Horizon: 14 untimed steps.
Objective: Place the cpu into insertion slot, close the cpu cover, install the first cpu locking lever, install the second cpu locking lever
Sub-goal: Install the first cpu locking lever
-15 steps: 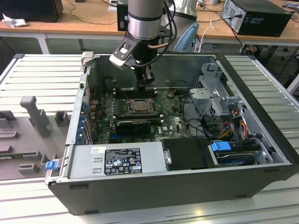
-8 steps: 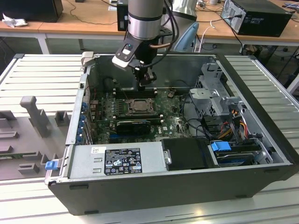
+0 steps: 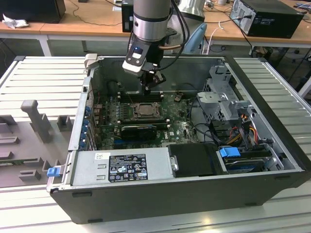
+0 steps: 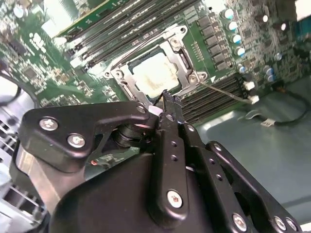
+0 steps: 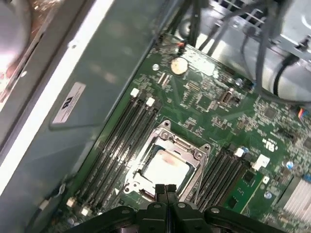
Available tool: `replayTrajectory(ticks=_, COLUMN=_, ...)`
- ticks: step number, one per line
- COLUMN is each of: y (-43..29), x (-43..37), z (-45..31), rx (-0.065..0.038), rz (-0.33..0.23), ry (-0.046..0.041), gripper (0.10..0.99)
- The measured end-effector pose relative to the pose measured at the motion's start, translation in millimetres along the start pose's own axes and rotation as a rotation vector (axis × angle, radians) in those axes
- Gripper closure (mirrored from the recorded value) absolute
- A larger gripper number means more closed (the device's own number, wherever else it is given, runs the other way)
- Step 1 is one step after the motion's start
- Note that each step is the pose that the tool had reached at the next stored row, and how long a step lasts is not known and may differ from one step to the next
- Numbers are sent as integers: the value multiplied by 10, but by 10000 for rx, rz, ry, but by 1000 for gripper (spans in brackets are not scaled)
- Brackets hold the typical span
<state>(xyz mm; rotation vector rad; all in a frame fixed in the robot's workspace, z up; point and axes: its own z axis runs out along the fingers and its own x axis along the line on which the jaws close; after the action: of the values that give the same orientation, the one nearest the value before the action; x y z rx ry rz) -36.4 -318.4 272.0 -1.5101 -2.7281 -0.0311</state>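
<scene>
- Exterior view: our gripper [image 3: 150, 88] hovers above the cpu [image 3: 144, 110], seated in the insertion slot [image 3: 131, 112].
- Second wrist view: fingertips [image 4: 170, 104] pressed together, empty; cpu cover [image 4: 181, 57] seems lowered.
- First wrist view: cpu looks light, stiff, fragile; we'd grip its edges.

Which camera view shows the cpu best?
The first wrist view: the cpu lies nearly face-on, its pale face clear and large. The second wrist view shows it slanted, with the gripper close before its edge. In the exterior view it is a small pale square.
</scene>
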Motion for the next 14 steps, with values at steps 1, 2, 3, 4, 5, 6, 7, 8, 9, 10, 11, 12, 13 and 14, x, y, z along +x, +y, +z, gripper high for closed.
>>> replayTrajectory(ticks=1, y=0, x=0, z=2, rx=6, rz=-224, ry=2, gripper=980)
replayTrajectory(ticks=2, y=0, x=0, z=2, rx=13, rz=-419, ry=2, gripper=980)
replayTrajectory(ticks=3, y=0, x=0, z=3, rx=24, rz=-767, ry=5, gripper=980)
replayTrajectory(ticks=4, y=0, x=0, z=3, rx=37, rz=-1215, ry=7, gripper=980)
replayTrajectory(ticks=5, y=0, x=0, z=4, rx=45, rz=-1493, ry=9, gripper=980)
replayTrajectory(ticks=6, y=0, x=0, z=5, rx=54, rz=-1815, ry=11, gripper=980)
replayTrajectory(ticks=7, y=0, x=0, z=4, rx=61, rz=-2045, ry=12, gripper=980)
replayTrajectory(ticks=8, y=0, x=0, z=5, rx=65, rz=-2188, ry=13, gripper=980)
replayTrajectory(ticks=9, y=0, x=0, z=5, rx=71, rz=-2377, ry=15, gripper=980)
replayTrajectory(ticks=10, y=0, x=0, z=5, rx=76, rz=-2554, ry=15, gripper=980)
replayTrajectory(ticks=11, y=0, x=0, z=5, rx=79, rz=-2668, ry=16, gripper=980)
replayTrajectory(ticks=12, y=0, x=0, z=5, rx=86, rz=-2887, ry=18, gripper=980)
replayTrajectory(ticks=13, y=0, x=0, z=5, rx=89, rz=-2990, ry=18, gripper=980)
replayTrajectory(ticks=14, y=0, x=0, z=5, rx=92, rz=-3100, ry=19, gripper=980)
